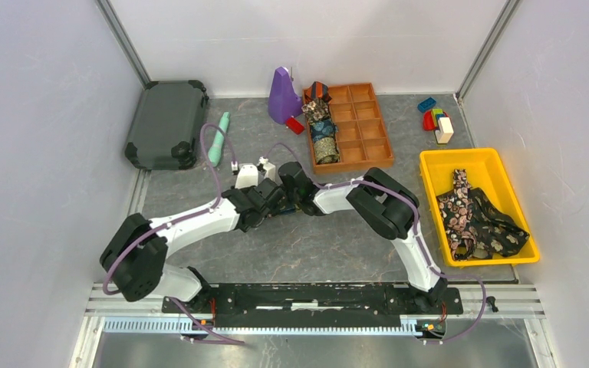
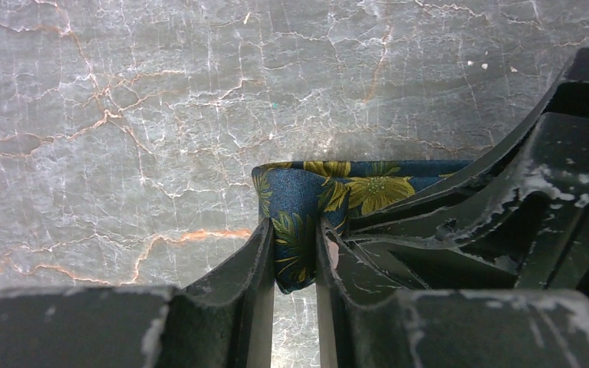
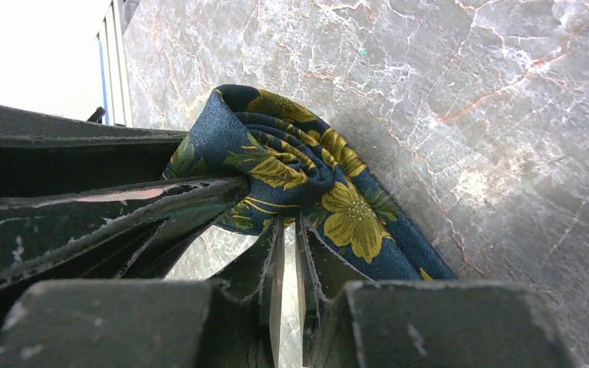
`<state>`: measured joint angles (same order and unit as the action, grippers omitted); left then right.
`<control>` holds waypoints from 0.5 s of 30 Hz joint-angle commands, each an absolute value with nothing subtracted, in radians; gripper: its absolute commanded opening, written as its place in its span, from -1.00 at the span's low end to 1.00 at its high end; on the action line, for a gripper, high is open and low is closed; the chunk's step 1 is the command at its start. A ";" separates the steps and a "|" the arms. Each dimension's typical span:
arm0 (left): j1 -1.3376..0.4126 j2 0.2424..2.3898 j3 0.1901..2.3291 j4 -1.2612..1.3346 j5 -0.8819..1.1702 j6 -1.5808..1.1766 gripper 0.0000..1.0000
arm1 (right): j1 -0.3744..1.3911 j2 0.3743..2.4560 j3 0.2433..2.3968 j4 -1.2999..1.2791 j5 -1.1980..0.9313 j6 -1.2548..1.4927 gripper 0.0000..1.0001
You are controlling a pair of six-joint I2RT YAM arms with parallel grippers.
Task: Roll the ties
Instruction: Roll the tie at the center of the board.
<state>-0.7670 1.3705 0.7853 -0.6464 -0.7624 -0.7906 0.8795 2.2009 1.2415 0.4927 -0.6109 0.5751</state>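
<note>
Mid-counter, just ahead of the arm bases, the two tools met nose to nose over one tie (image 3: 307, 169), blue with yellow flowers. The left tool (image 2: 295, 253) was clenched on a folded edge of it, the cloth standing between its fingers. The right tool (image 3: 290, 230) was nipped onto the coiled end, where several turns already showed. The tie hung just over the counter (image 2: 123, 115); I could not tell whether it touched.

The step in hand looked like winding the roll. To do it well, one tool should pin the core while the other draws the free length snug around it, edges level so the coil does not cone out. Both should not let go together, or the turns would likely spring loose.

Further right, loose ties (image 1: 479, 222) lay heaped in the yellow bin (image 1: 437, 165). At the far side, rolled ties (image 1: 322, 126) sat in the left column of the orange tray (image 1: 380, 123), so much work remained.
</note>
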 commanded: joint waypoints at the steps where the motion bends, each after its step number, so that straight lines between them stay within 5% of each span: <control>1: -0.796 1.427 0.851 -0.673 -0.831 -0.782 -0.67 | 0.855 2.134 1.213 0.535 -0.624 0.548 -0.69; 15: -0.840 1.556 0.923 -0.742 -0.892 -0.812 -0.69 | 0.737 1.963 1.020 0.570 -0.634 0.529 -0.67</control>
<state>-0.8215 1.5200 0.8776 -0.7074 -0.8314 -0.7914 0.7677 2.0426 1.0718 0.5159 -0.6262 0.5507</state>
